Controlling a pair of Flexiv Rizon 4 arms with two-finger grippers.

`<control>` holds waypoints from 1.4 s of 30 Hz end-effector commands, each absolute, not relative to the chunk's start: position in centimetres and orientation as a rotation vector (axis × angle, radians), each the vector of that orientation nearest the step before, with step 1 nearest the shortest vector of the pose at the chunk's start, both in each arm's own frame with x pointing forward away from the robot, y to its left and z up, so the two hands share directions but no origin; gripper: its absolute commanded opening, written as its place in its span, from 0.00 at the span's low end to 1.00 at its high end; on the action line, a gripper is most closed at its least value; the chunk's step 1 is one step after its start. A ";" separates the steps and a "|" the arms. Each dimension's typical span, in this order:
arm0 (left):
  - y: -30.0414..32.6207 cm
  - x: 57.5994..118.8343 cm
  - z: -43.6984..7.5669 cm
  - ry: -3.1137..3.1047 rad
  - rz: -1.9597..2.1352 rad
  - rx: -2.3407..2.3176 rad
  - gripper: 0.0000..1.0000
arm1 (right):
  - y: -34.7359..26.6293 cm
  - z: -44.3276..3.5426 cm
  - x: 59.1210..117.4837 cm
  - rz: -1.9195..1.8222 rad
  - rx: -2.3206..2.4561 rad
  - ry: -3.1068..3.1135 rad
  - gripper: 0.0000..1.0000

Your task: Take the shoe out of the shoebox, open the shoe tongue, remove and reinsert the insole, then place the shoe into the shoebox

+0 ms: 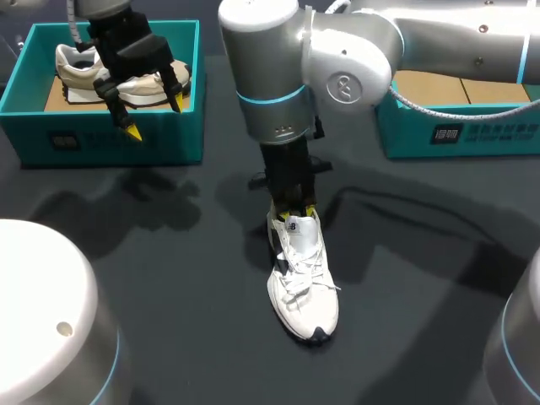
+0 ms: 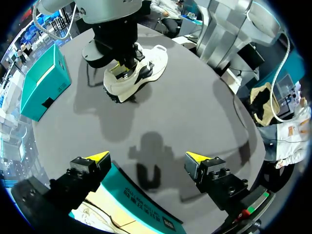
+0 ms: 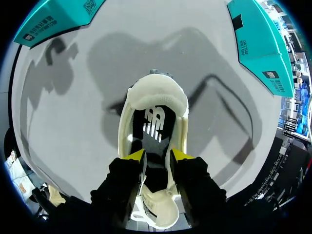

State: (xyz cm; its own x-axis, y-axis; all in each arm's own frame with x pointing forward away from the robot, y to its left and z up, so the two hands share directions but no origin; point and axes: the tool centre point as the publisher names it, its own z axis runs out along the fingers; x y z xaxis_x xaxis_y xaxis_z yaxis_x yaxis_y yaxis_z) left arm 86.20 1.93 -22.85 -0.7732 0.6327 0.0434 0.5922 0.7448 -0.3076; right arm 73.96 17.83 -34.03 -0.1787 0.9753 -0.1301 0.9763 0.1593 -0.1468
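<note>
White shoe point(image 1: 304, 278): out of its box, upright on the table point(image 1: 169, 278) near the middle, toe near, heel far. Right gripper point(image 3: 157, 157) above the heel end, yellow tips set inside the shoe's mouth, narrowly apart, clamping nothing that shows. Placed so, probably, to get at the dark insole point(image 3: 155, 124), laid bare by the tongue point(image 3: 158, 92) standing up. Hard to tell whether the tips touch the insole or only hover over it. Far left, left gripper point(image 1: 154, 116), fingers spread wide and holding nothing, above a teal shoebox point(image 1: 110, 139) with a second shoe point(image 1: 84, 67) inside. Likely there so as not to crowd the working arm. Far right, a second teal box point(image 1: 472, 131), cardboard liner showing, plausibly the place for the shoe's return.
</note>
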 end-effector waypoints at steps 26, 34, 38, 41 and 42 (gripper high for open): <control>2.0 86.2 -22.8 -2.798 0.417 -0.989 1.00 | 17.7 -33.8 72.7 -0.321 2.084 2.410 1.00; 2.0 86.2 -22.8 -2.798 0.417 -0.989 1.00 | 17.6 -33.6 71.9 -0.309 2.102 2.392 1.00; 2.0 86.2 -22.8 -2.798 0.417 -0.989 1.00 | 17.5 -33.5 71.8 -0.301 2.099 2.392 1.00; 2.0 86.2 -22.8 -2.798 0.417 -0.989 1.00 | 17.4 -33.4 71.9 -0.295 2.099 2.390 0.91; 2.0 86.2 -22.8 -2.798 0.417 -0.989 1.00 | 17.4 -33.4 71.9 -0.294 2.099 2.390 0.85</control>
State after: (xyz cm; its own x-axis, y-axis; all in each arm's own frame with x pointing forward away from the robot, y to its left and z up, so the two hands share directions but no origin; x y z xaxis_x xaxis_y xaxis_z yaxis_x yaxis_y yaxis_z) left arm 86.20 1.93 -22.85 -0.7732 0.6327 0.0434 0.5922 0.7448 -0.3076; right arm 72.18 17.69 -33.43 -0.1382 0.9866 -0.0866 0.9766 0.1212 -0.1776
